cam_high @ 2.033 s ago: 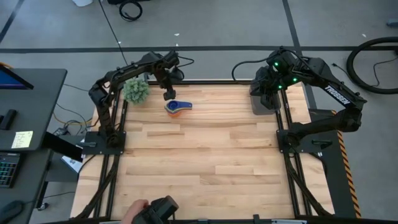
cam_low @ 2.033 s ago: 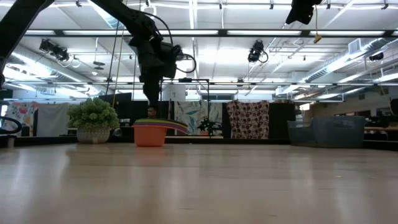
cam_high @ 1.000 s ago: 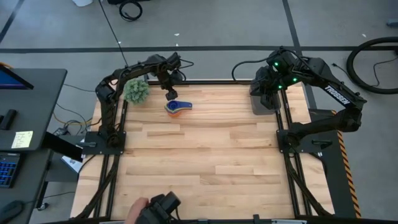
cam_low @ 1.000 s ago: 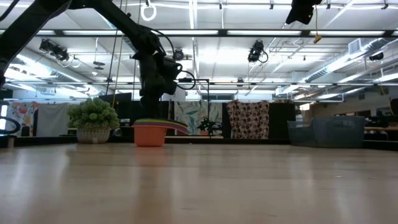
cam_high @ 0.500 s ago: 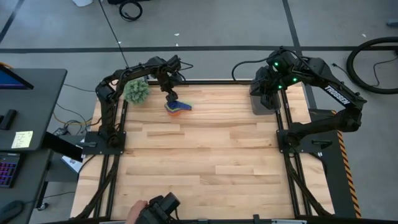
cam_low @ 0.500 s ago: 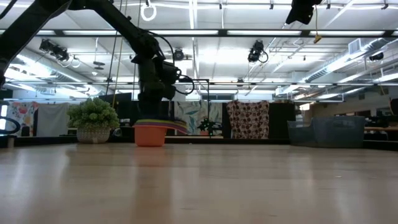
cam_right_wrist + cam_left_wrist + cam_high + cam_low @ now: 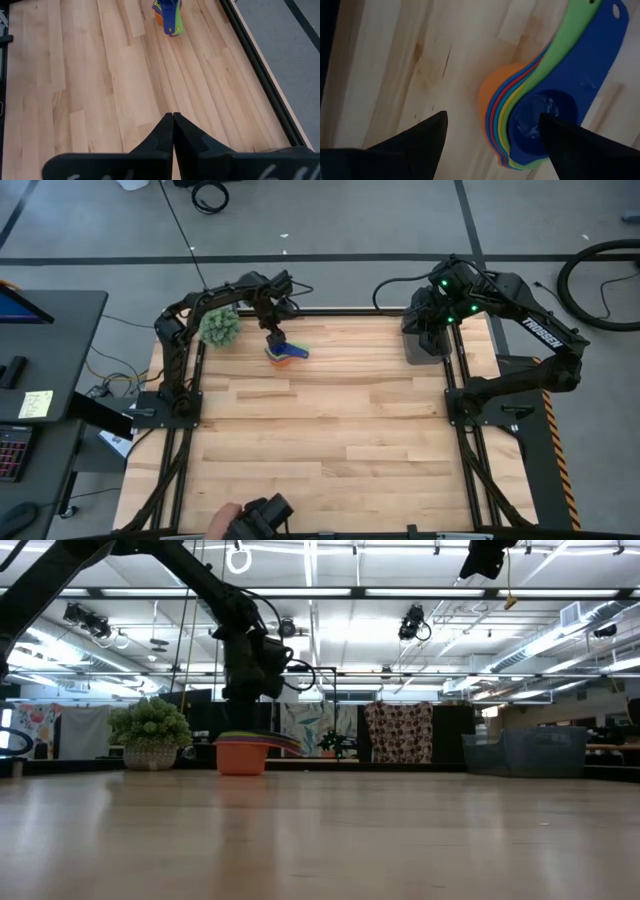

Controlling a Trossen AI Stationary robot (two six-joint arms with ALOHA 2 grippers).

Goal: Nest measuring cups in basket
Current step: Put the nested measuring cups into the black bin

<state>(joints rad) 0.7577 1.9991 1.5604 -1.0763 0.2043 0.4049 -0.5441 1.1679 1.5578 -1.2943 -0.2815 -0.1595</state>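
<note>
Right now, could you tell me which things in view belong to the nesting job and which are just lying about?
Part of the job:
- stack of measuring cups
- basket
- left gripper, open over the stack
- right gripper, shut, above the basket

Just lying about:
- fuzzy green plant
- wooden table

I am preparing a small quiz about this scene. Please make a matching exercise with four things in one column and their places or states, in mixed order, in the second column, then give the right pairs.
Things:
1. left gripper
2. right gripper
3. measuring cups
4. basket

Places or states:
a. shut, above the basket
b. nested in one stack on the table
c. open, low over the stack
d. at the table's far right corner, beneath the right arm

Pairs: 1-c, 2-a, 3-b, 4-d
</note>
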